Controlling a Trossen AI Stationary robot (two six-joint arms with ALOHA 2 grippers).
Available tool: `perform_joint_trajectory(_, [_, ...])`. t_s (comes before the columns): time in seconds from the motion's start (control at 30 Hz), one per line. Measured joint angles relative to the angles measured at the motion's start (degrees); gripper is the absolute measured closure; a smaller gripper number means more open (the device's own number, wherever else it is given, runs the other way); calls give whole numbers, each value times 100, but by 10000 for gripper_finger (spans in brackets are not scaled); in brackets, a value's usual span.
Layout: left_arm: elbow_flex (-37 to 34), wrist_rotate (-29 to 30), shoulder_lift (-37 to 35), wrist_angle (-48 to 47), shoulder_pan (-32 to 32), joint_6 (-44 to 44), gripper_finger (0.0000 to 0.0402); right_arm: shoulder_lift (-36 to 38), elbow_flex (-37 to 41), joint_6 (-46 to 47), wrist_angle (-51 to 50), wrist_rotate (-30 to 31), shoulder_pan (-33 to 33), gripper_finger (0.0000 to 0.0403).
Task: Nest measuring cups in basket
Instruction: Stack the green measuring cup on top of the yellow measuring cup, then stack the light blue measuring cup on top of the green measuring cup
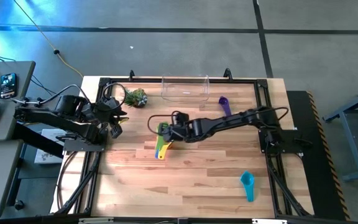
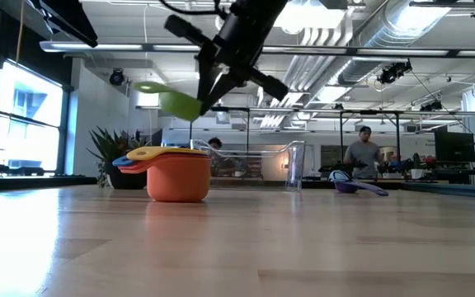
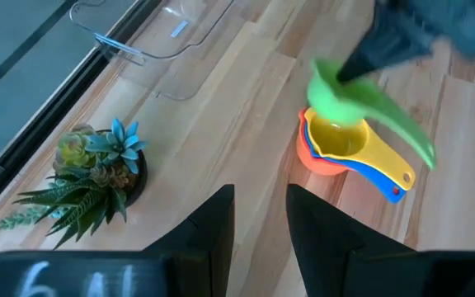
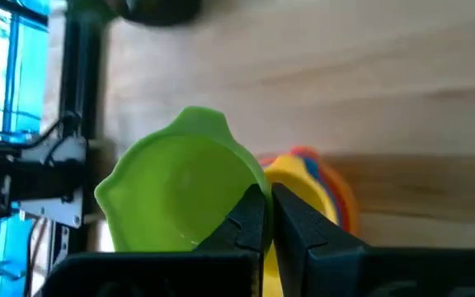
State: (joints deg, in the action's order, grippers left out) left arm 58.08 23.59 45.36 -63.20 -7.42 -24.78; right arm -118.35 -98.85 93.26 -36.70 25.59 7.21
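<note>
Green measuring cup (image 4: 180, 194) is pinched by its rim in the right gripper (image 4: 268, 216) and held clear above the nested orange, blue and yellow stack (image 2: 171, 172) at mid-table, the clear basket (image 1: 184, 88) at the far edge, left gripper (image 3: 258, 219) parted beside the plant (image 3: 89, 177).
</note>
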Motion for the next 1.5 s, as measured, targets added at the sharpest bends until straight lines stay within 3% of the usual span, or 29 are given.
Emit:
perform_joint_trajectory(0.33, [0, -7, 0, 0, -1, 99, 298, -611, -461, 288, -582, -607, 8, 403])
perform_joint_trajectory(0.83, [0, -7, 0, 1, 0, 102, 298, -613, -448, 443, -911, -700, 23, 402])
perform_joint_trajectory(1.17, [0, -7, 0, 2, 0, 101, 298, -613, -444, 439, -899, -696, 18, 353])
perform_joint_trajectory(1.5, [0, -7, 0, 2, 0, 99, 298, -542, -454, 88, -1241, -594, 28, 348])
